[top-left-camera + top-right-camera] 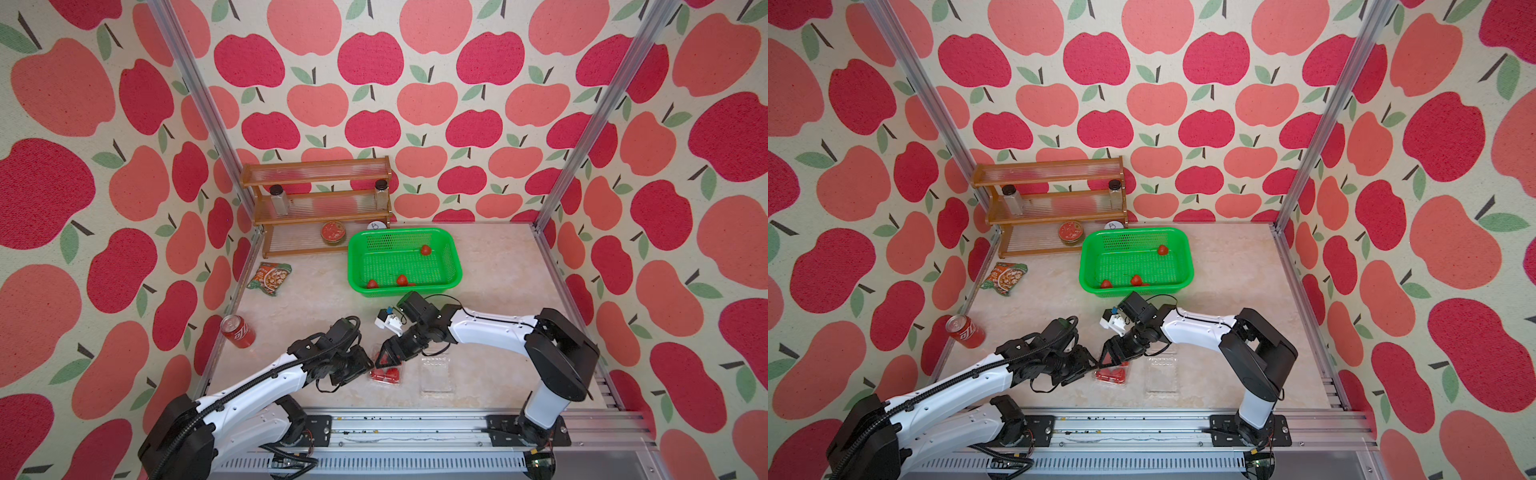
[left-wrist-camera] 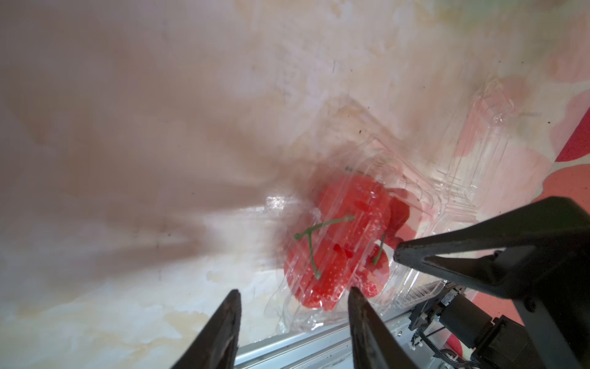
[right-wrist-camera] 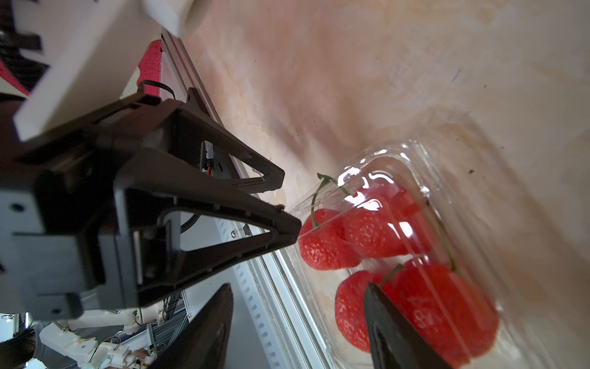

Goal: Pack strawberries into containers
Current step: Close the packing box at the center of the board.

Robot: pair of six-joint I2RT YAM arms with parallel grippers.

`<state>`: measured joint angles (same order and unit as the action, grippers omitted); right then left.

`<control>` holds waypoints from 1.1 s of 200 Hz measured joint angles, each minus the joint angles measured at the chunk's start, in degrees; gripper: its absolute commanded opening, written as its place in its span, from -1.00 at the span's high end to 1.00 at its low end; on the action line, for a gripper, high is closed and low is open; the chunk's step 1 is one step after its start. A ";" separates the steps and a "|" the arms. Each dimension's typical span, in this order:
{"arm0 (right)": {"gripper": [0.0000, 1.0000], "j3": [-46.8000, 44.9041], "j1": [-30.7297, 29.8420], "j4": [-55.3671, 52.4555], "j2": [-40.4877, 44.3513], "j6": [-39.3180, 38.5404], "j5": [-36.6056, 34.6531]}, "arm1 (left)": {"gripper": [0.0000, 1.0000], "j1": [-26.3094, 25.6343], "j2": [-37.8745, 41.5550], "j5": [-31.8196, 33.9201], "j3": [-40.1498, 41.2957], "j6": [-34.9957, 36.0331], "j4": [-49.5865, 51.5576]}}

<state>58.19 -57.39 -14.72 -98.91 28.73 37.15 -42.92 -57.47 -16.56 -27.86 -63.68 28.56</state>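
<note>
A clear container (image 1: 387, 375) (image 3: 415, 179) lies near the table's front edge, its lid down over several red strawberries (image 3: 370, 236) (image 2: 332, 274). My left gripper (image 1: 371, 365) (image 2: 293, 297) is open at its left side, one fingertip (image 2: 356, 295) against the plastic. From the right, my right gripper (image 1: 384, 360) (image 3: 297, 297) is open, with one fingertip (image 3: 376, 297) over the lid. A second, empty container (image 1: 436, 374) (image 2: 479, 143) lies just to the right. Three more strawberries (image 1: 401, 280) sit in the green basket (image 1: 453, 266).
A wooden rack (image 1: 316, 166) with two jars and a red tin stands at the back left. A snack packet (image 1: 270, 279) and a red soda can (image 1: 237, 331) lie along the left side. A metal rail (image 1: 415, 424) runs along the front.
</note>
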 measured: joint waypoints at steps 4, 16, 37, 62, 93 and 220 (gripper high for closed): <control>-0.34 0.00 0.00 0.00 -0.02 0.13 -0.02 | 0.03 -0.13 0.07 -0.02 0.28 -0.13 -0.39; -0.34 0.00 0.00 0.02 -0.11 0.33 -0.07 | 0.07 -0.52 0.44 0.00 1.16 -0.57 -1.20; -0.33 0.04 0.00 0.04 -0.13 0.63 -0.17 | 0.18 -1.25 2.05 0.00 2.78 -1.62 -1.88; -0.32 0.15 0.00 0.13 -0.52 1.33 -0.15 | 0.27 -1.51 4.44 -0.02 4.35 -2.80 -2.69; -0.33 0.66 0.00 0.24 -0.94 1.70 -0.07 | 0.31 -1.51 5.70 -0.07 5.27 -3.34 -3.58; -0.31 0.85 0.00 1.03 -1.77 2.47 0.07 | 0.51 -2.01 3.06 -0.90 5.42 -3.32 -6.54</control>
<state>59.05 -57.39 -13.69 -100.68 31.20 37.21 -44.93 -54.41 -17.45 -22.44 -67.00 22.02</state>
